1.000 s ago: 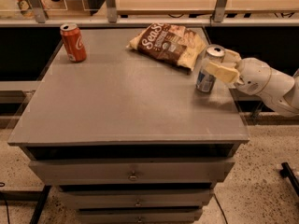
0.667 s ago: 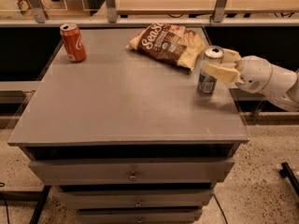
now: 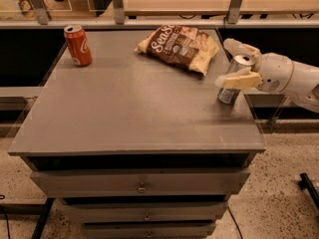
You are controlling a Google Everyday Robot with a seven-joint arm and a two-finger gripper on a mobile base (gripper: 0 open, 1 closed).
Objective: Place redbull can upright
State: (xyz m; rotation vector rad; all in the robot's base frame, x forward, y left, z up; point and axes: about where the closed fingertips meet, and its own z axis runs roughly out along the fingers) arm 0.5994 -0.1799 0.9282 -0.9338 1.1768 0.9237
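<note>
Flat matte grey tabletop (image 3: 139, 108) w/ squared edges, on a cabinet of metal drawers (image 3: 142, 183). Slim silver-grey metal redbull can (image 3: 229, 94) w/ shiny top stands about upright near the right edge, base on the surface. White robot arm reaches in from the right; its gripper (image 3: 227, 63) is open at the can, with two cream fingers (image 3: 238, 80). Crinkled brown chip bag (image 3: 179, 46) lies near the back edge, just beside the can. Red cola can (image 3: 78, 45) stands upright at back left, well apart. Centre & front of top are bare.
</note>
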